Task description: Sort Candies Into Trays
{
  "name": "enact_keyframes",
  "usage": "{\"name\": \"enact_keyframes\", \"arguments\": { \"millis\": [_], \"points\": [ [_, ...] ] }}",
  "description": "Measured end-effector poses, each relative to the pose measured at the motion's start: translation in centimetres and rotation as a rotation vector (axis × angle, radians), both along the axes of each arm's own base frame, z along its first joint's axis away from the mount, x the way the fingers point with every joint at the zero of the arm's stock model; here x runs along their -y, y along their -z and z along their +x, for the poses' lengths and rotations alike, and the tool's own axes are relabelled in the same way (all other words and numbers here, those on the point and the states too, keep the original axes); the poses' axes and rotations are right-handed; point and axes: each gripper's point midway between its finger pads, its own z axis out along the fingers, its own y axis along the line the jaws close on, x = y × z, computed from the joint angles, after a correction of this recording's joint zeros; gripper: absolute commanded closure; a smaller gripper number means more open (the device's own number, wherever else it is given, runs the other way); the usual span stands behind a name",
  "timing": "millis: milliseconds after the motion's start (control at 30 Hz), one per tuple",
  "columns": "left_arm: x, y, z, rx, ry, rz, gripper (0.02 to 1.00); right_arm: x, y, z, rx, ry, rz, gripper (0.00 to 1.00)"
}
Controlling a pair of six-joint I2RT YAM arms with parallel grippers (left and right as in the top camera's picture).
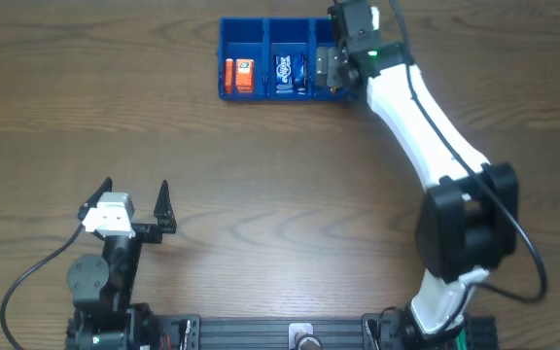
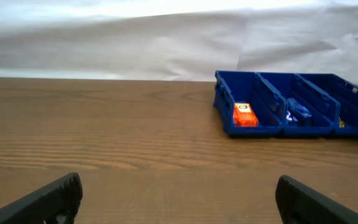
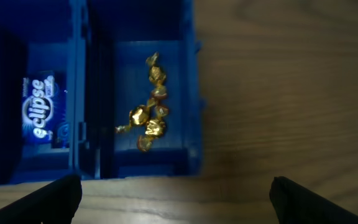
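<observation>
At upper middle of the top view, hard against the frame's edge: blue tray [image 1: 261, 27], three compartments side by side, one kind of sweet to each. Orange candy pack [image 1: 240, 76] in the left-hand compartment, blue gum pack [image 1: 288, 70] in the middle one. Over the right-hand compartment, right pincer [image 1: 326, 68], reached up from the lower right on its white arm. Judged a drop-off posture, since that bin takes the third kind. At lower left, left pincer [image 1: 134, 199], spread wide above bare wooden tabletop [image 1: 280, 194], well apart from the tray. Looks parked out of the other arm's way.

Toward the right of the left wrist view: same tray [image 2: 229, 121], seen low and side-on. Orange candy pack [image 2: 244, 114] near the front of the nearest compartment, blue gum pack [image 2: 299, 112] one bin along. Left pincer [image 2: 179, 199] gaping, black fingers [image 2: 48, 199] at the two bottom corners, nothing between.

Left of centre in the right wrist view, looking straight down: gold-wrapped candies [image 3: 149, 115] clustered on the floor of the end compartment, blue gum pack [image 3: 40, 111] next door behind the divider. Right pincer [image 3: 176, 196] wide open and empty, hung directly above the tray's near wall [image 3: 135, 168]. Likely little or nothing left to sort.
</observation>
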Motion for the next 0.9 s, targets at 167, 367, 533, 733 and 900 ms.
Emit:
{"name": "enact_keyframes", "arguments": {
  "millis": [167, 367, 533, 733, 900],
  "points": [
    [0.0, 0.0, 0.0, 0.000, 0.000, 0.000, 0.020, 4.7, -10.4, -3.2, 0.195, 0.046, 0.016, 0.001],
    [0.0, 0.0, 0.0, 0.000, 0.000, 0.000, 0.020, 9.2, -14.6, -11.8, 0.430, 0.067, -0.007, 0.001],
    [0.0, 0.0, 0.0, 0.000, 0.000, 0.000, 0.020, 10.1, -10.0, -17.4, 0.497, 0.060, -0.003, 0.001],
    [0.0, 0.0, 0.0, 0.000, 0.000, 0.000, 0.020, 12.4, -7.9, -21.2, 0.710, 0.104, 0.044, 0.003],
    [0.0, 0.0, 0.0, 0.000, 0.000, 0.000, 0.020, 12.2, -5.4, -22.2, 0.814, 0.081, 0.071, 0.001]
  ]
}}
